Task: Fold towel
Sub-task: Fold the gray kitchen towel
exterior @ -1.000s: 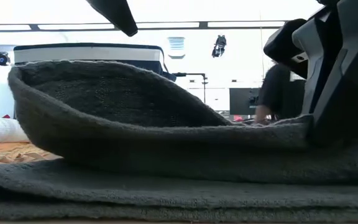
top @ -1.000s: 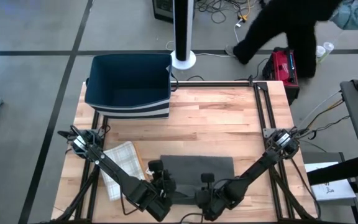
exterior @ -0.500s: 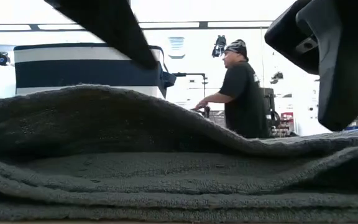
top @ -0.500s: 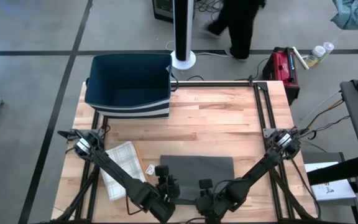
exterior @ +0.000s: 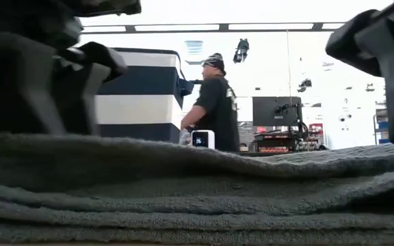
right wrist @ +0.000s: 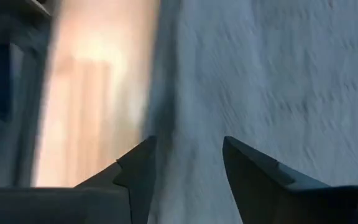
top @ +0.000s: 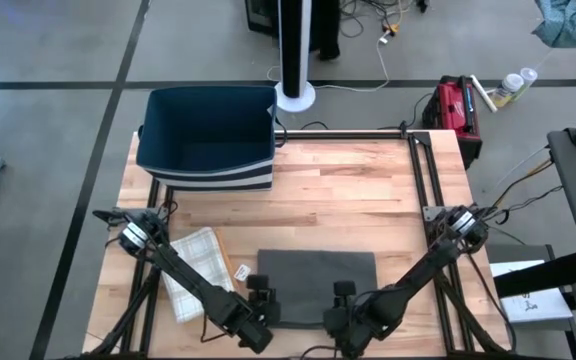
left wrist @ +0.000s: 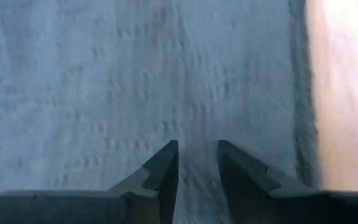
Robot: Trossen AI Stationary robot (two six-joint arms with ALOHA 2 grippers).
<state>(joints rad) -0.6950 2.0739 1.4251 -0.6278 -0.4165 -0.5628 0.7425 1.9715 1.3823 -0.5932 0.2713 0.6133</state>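
Observation:
A dark grey towel lies folded into a flat rectangle near the table's front edge; its layers are stacked level on the wood. My left gripper stands over the towel's near left part, open by a narrow gap, with only towel surface showing between its fingers. My right gripper stands open over the near right part, by the near edge of the towel. In the low view it hangs clear above the cloth.
A navy and white striped bin stands at the far left corner. A light checked cloth and a small tag lie left of the towel. Bare wood stretches beyond it. A person stands in the room behind.
The towel's raised upper layer has dropped and now lies flat on the layers beneath. My right gripper has let go of it and risen clear. My left gripper has come down lower at the towel's left.

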